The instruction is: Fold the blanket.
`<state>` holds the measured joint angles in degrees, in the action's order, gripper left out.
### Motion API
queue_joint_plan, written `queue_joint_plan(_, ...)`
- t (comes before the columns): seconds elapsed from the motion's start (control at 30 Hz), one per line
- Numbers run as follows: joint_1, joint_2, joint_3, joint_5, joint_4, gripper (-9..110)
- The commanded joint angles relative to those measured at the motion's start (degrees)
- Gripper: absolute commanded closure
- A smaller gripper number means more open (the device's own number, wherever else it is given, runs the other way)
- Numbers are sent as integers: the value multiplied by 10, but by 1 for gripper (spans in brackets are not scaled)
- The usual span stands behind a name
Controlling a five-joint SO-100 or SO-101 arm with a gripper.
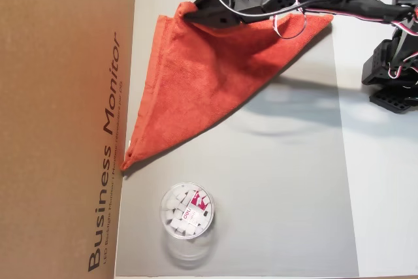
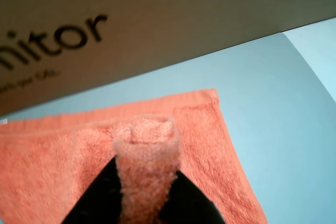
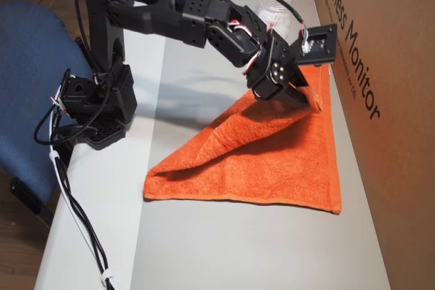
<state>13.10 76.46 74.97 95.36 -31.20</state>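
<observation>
The blanket (image 1: 209, 76) is an orange-red terry towel doubled into a triangle on the grey mat (image 1: 281, 181). A shorter edge runs along the cardboard box. My gripper (image 1: 189, 12) is shut on a lifted corner of it at the top of the mat, close to the box. In the wrist view the black fingers (image 2: 102, 195) pinch a rolled fold of the blanket (image 2: 210, 145) between them, with the gripper (image 2: 147, 163) just above the lower layer. In the other overhead view the gripper (image 3: 314, 100) holds the upper flap of the blanket (image 3: 272, 161) raised off the layer beneath.
A large cardboard box (image 1: 59, 122) borders the mat along the blanket's side. A clear plastic jar (image 1: 187, 212) of white pieces stands on the mat beyond the blanket's far tip. The arm's base (image 3: 95, 106) and cables sit at the table edge by a blue chair (image 3: 27, 86).
</observation>
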Motion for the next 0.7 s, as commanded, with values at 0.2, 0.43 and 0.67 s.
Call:
queue_joint_plan(0.2,20,-69,-125,52,11,102)
queue_joint_plan(0.43,37,-141,-196,70,12,102)
queue_joint_plan(0.67,54,-214,-245,115,44,102)
